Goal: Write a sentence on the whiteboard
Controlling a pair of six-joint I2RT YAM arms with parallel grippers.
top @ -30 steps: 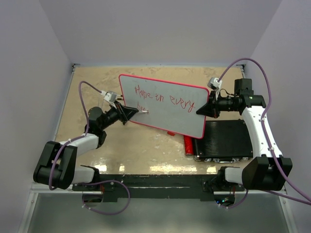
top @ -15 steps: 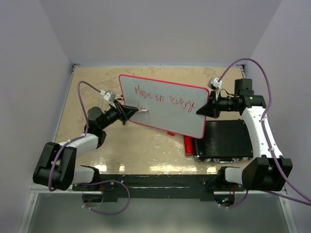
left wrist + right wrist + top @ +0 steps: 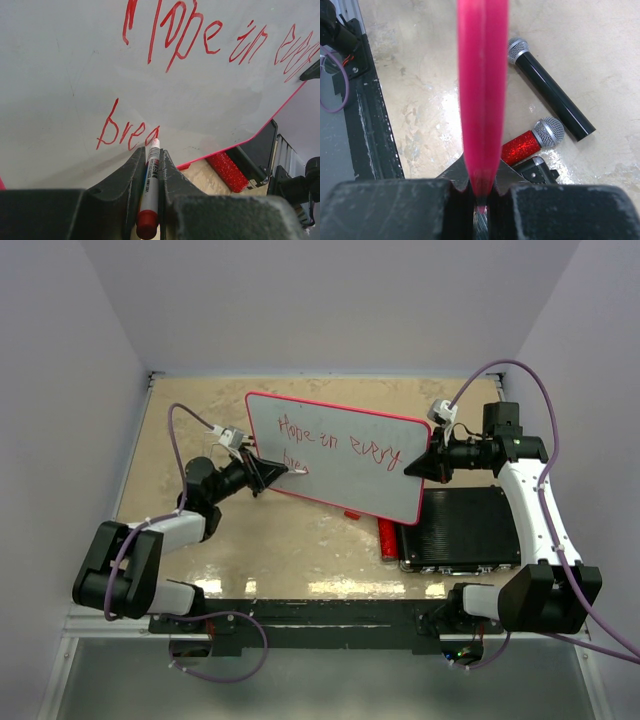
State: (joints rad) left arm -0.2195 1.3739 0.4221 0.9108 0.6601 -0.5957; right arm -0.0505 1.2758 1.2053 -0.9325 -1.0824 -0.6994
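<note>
The whiteboard [image 3: 340, 455], white with a thin red frame, is held tilted above the table. My right gripper [image 3: 418, 466] is shut on its right edge, which shows as a red strip [image 3: 482, 90] in the right wrist view. The sentence [image 3: 335, 443] reads "Hope in every" in red, with "brea" [image 3: 127, 131] begun on the second line. My left gripper [image 3: 280, 472] is shut on a red marker [image 3: 151, 180]. The marker's tip touches the board at the end of "brea".
A black ribbed case [image 3: 465, 527] lies under the board's right end. A red glitter microphone [image 3: 532, 140] and a black microphone [image 3: 550, 92] lie on the table beside it. A small red cap [image 3: 351, 513] lies below the board's lower edge.
My left gripper and the marker have shifted slightly right along the second line, adding strokes to it. The right arm and board have stayed still.
</note>
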